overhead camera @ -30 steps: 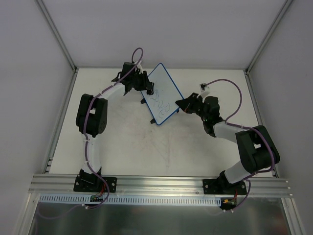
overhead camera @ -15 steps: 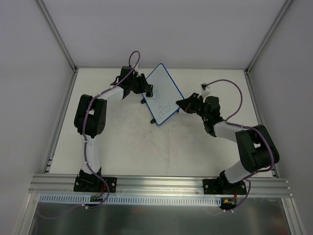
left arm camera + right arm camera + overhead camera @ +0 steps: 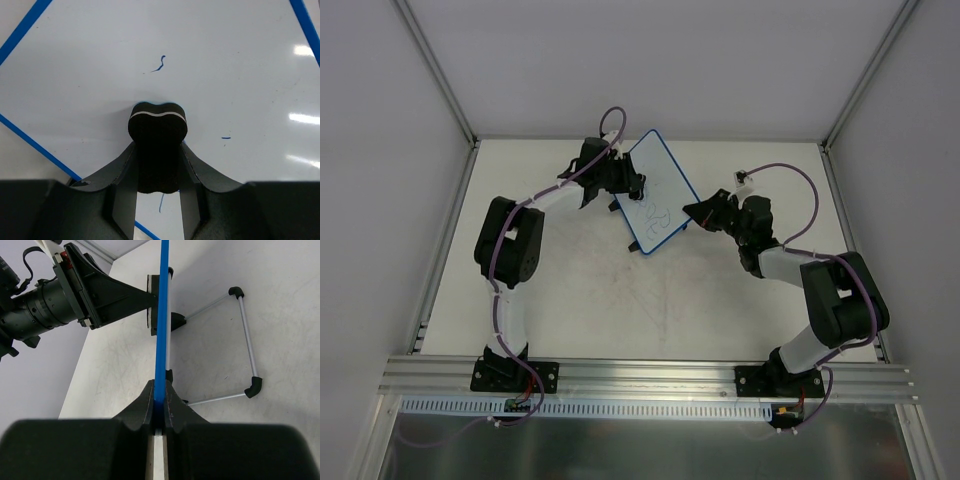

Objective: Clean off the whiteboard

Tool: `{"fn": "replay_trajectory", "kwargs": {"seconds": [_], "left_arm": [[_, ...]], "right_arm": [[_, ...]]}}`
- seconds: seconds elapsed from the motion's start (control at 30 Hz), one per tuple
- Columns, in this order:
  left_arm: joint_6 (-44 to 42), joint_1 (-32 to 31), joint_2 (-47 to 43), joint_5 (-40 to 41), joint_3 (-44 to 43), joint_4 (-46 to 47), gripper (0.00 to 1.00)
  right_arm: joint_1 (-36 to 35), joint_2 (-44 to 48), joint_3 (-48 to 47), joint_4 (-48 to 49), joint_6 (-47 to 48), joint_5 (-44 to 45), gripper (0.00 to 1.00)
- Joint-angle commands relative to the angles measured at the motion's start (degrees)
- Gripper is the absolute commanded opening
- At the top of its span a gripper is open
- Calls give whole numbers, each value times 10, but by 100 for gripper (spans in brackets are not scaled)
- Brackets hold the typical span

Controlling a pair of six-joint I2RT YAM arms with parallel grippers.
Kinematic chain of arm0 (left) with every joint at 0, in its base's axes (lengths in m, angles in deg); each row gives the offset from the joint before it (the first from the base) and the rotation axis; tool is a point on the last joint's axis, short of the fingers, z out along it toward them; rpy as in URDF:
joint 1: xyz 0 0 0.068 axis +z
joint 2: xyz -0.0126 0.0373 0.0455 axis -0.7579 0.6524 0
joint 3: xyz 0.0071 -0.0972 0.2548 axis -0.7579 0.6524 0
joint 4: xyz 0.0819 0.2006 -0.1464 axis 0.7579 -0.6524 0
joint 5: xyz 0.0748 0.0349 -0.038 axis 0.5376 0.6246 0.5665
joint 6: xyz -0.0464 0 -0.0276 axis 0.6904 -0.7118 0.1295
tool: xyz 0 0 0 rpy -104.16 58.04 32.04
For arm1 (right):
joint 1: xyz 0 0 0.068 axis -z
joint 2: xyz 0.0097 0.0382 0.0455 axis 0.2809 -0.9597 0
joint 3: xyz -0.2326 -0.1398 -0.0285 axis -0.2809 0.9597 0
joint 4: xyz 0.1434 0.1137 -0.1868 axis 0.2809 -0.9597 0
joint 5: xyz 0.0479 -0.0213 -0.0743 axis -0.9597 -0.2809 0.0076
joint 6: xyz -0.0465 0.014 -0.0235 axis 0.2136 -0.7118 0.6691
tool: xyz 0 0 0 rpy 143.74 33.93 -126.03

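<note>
Whiteboard (image 3: 655,198) against eraser (image 3: 157,127); in right gripper (image 3: 686,212)

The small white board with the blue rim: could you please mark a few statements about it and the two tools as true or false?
1. The right tool clamps the rim of the small white rectangular board. True.
2. The left tool is empty. False: it holds a black bone-shaped eraser against the board's face.
3. The board is wiped fully clean. False: short blue pen marks show on it.
4. The board stands propped up, with a thin metal wire stand on the side away from the eraser. True.
</note>
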Motion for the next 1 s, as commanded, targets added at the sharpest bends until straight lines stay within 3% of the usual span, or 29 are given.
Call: {"fn": "replay_trajectory", "kwargs": {"seconds": [0.0,0.17,0.43,0.67,0.97], "left_arm": [[-3,-85,-4,-112,-24,2,9],[-108,-115,-7,-68,-72,-109,10],[-209,-160,-3,-35,-102,-165,10],[-184,-147,29,-29,-130,-180,10],[-126,-47,71,-56,-196,-178,10]], "right_arm": [[-18,-10,-14,48,37,-59,0],[-18,-11,-14,50,36,-60,0],[-18,-11,-11,54,35,-61,0],[-18,-11,-11,55,34,-61,0],[-18,-9,-9,56,34,-62,0]]}}
